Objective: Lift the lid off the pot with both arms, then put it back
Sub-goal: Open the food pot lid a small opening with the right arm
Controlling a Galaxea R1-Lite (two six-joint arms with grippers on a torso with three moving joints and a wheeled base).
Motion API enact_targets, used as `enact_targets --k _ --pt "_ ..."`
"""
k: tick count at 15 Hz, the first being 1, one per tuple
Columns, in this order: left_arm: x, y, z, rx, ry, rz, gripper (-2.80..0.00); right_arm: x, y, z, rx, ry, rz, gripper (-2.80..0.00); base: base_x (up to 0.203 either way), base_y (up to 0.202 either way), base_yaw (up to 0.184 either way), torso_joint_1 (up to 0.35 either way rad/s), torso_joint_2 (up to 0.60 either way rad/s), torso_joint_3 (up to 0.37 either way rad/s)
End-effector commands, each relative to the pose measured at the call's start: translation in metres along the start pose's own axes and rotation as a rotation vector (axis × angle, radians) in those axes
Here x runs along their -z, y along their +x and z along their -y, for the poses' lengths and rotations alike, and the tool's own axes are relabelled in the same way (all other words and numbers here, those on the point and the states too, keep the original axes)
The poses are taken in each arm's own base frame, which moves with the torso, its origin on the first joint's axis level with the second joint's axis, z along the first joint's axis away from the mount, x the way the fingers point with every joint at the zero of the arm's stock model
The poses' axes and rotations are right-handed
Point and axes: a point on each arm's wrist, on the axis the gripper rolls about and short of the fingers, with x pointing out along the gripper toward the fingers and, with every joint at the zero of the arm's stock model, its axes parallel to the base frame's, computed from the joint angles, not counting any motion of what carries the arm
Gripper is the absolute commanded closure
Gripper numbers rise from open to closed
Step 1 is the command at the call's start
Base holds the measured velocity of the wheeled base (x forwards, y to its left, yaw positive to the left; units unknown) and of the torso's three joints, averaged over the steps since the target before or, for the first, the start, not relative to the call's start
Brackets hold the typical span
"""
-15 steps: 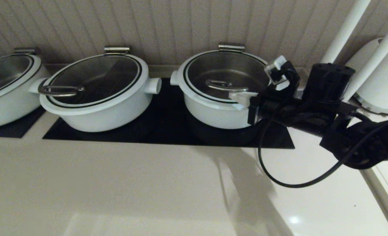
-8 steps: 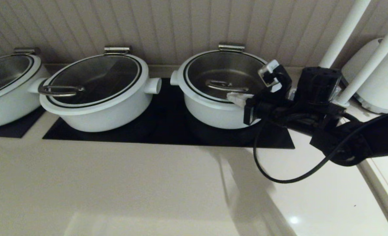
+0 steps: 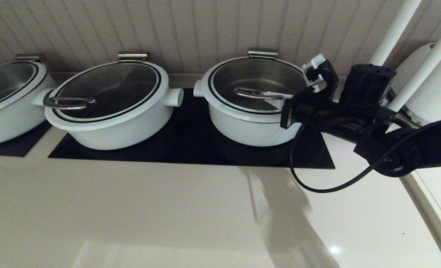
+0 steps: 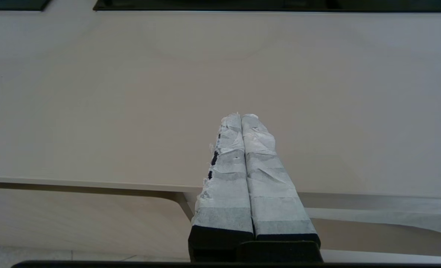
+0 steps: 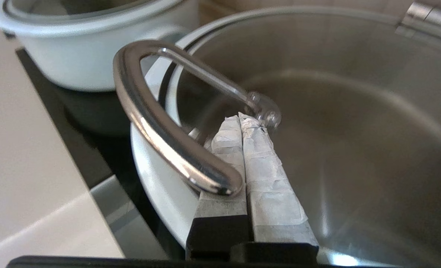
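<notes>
Reaching under lid (image 3: 258,83) handle, right gripper (image 5: 241,119) w/ jaws pressed together; left gripper (image 4: 241,117) parked, jaws together too.

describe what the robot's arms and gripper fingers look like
The right arm is black and chunky, with a cylindrical joint housing and a loose black cable looping below it. The right gripper and left gripper each have two long tapering fingers wrapped in wrinkled white tape, black at the base; the tape on the left one is frayed.
</notes>
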Motion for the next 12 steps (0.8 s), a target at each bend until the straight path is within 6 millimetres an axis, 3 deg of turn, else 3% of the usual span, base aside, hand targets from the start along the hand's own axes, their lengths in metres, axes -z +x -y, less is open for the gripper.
enact_targets --k 1,12 --pt "0.0 0.0 0.0 0.0 0.001 0.0 0.0 -0.007 0.002 0.002 0.006 -0.011 0.03 0.0 0.0 0.0 0.0 0.0 0.0 0.0" --pt "0.0 0.0 0.0 0.0 0.006 0.0 0.0 -0.021 0.012 0.021 0.062 -0.04 0.091 0.0 0.0 0.0 0.0 0.0 0.0 0.0"
